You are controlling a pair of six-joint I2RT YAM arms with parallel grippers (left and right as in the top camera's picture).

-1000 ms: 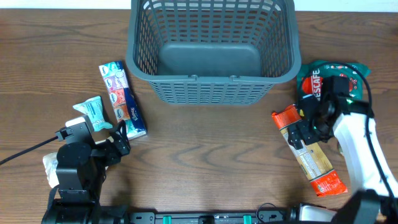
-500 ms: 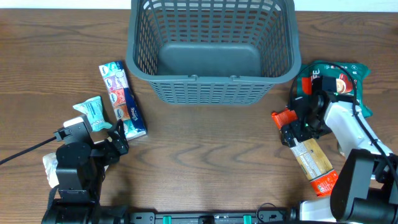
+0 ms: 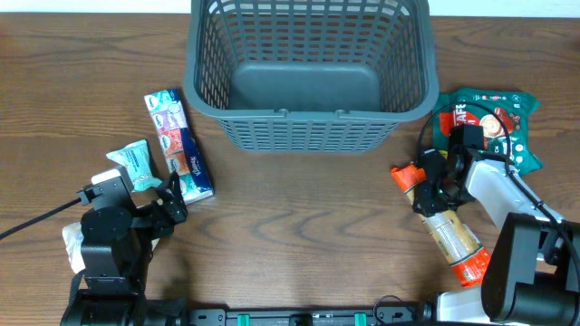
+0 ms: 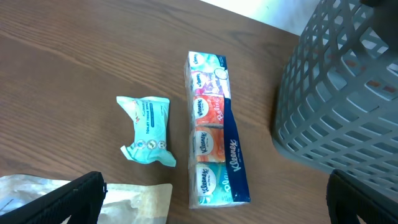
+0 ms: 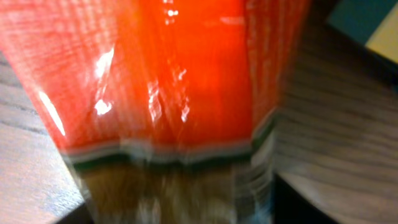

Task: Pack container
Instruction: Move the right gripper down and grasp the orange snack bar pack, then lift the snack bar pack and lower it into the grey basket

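Observation:
The container (image 3: 308, 116), a dark grey lattice basket, stands empty at the back centre; its corner shows in the left wrist view (image 4: 348, 93). My right gripper (image 3: 431, 186) is down on a long orange and tan packet (image 3: 456, 243) at the right. In the right wrist view the packet (image 5: 174, 81) fills the blurred picture, and my right gripper (image 5: 189, 208) is still closing around it. My left gripper (image 3: 172, 205) (image 4: 217, 205) stands open at the front left, holding nothing.
A long Kleenex tissue pack (image 3: 178, 145) (image 4: 214, 143) and a teal wipes packet (image 3: 136, 163) (image 4: 146, 127) lie left of the basket. A pale pouch (image 3: 71, 246) (image 4: 124, 202) sits under the left arm. A green Nescafe bag (image 3: 503, 118) lies behind the right gripper.
My right gripper came down onto the orange end of the packet and its jaws drew in around it. The packet's end shifted slightly left. The left arm has not moved.

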